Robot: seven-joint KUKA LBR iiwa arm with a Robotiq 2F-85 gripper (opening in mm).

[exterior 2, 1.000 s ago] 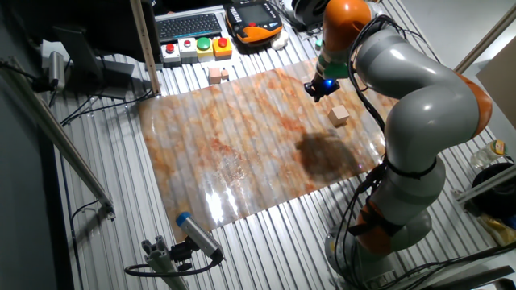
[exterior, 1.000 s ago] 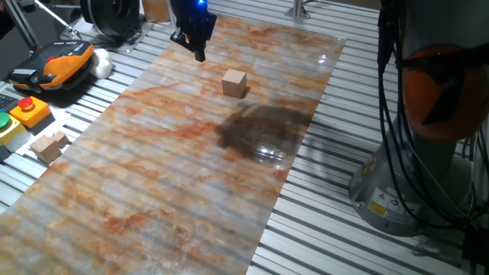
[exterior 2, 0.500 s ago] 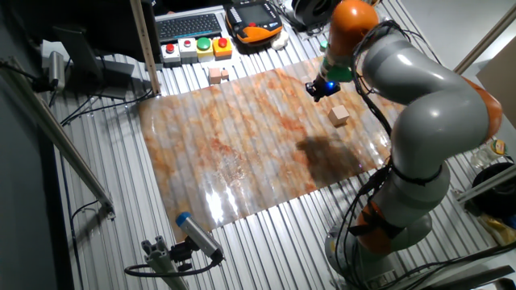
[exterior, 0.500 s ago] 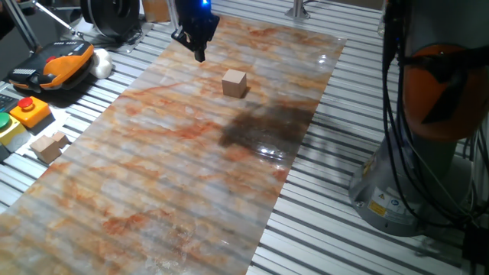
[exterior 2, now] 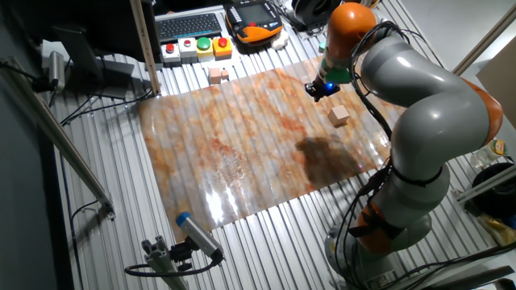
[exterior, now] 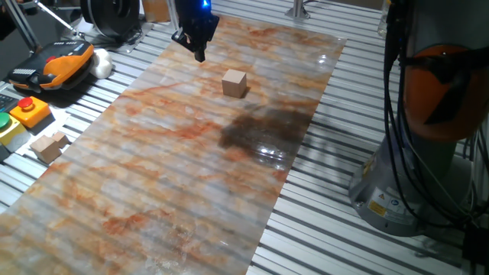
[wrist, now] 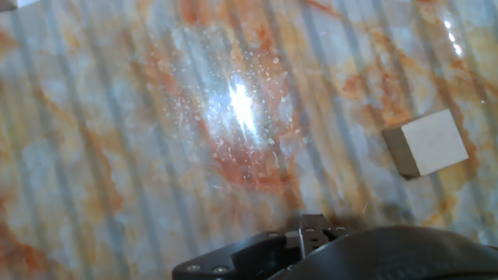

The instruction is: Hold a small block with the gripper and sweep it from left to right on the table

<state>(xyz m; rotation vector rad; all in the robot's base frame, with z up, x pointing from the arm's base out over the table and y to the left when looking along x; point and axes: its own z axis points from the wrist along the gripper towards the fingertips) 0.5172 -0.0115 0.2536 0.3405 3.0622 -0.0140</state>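
Note:
The small block [exterior: 234, 82] is a plain tan cube that rests alone on the marbled orange and grey table [exterior: 153, 176]. The black gripper [exterior: 191, 46], its blue light glowing, hovers over the far end of the table, up and to the left of the block and clear of it. Its two fingers are closed together with nothing between them. From the other fixed view, the gripper [exterior 2: 317, 90] hangs just beyond the block [exterior 2: 339, 115]. In the hand view the block [wrist: 426, 142] lies at the right on the table [wrist: 156, 155]; only the hand's black body shows, along the bottom edge.
A pair of joined tan blocks [exterior: 48, 145] lies on the metal slats left of the table, near coloured button boxes [exterior: 29, 111] and an orange teach pendant [exterior: 61, 61]. The arm's grey base [exterior: 405, 191] with cables stands at the right. A keyboard [exterior 2: 189, 26] sits at the back.
The gripper has stayed in place and the arm's elbow has swung a little. The block has not moved.

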